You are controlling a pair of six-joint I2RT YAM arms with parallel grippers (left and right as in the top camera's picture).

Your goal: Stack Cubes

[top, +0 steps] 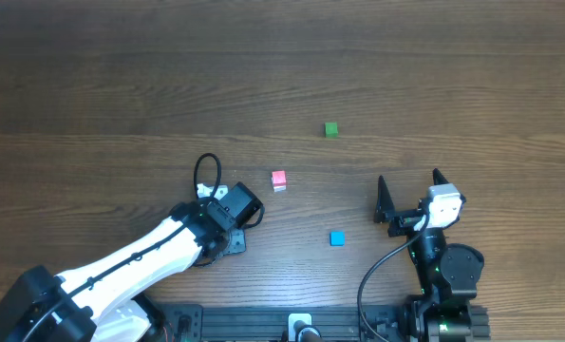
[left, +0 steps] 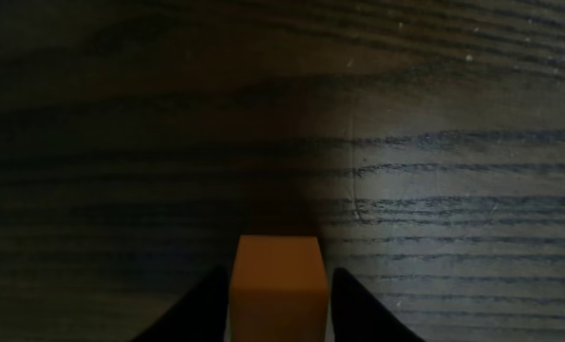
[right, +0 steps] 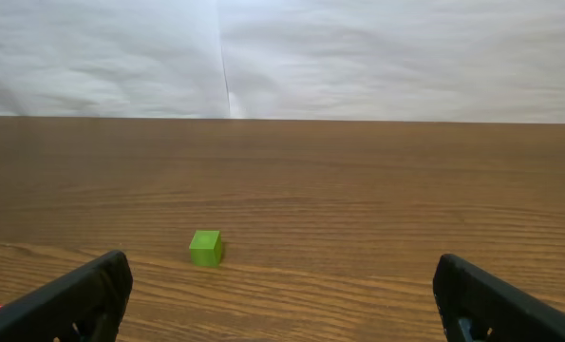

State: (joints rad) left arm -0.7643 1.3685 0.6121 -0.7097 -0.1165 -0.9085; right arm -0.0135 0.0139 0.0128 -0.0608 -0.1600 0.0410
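Note:
An orange cube sits between the fingers of my left gripper, which is shut on it just above the wood. In the top view the left gripper points straight down at the table's left-middle, so its wrist hides the cube. A pink cube lies just right of it, stacked on a white cube. A green cube lies farther back and a blue cube near the front. My right gripper is open and empty, right of the blue cube.
The wooden table has free room at the back and on the left. A black cable loop arches off the left wrist. A white wall stands beyond the table's far edge.

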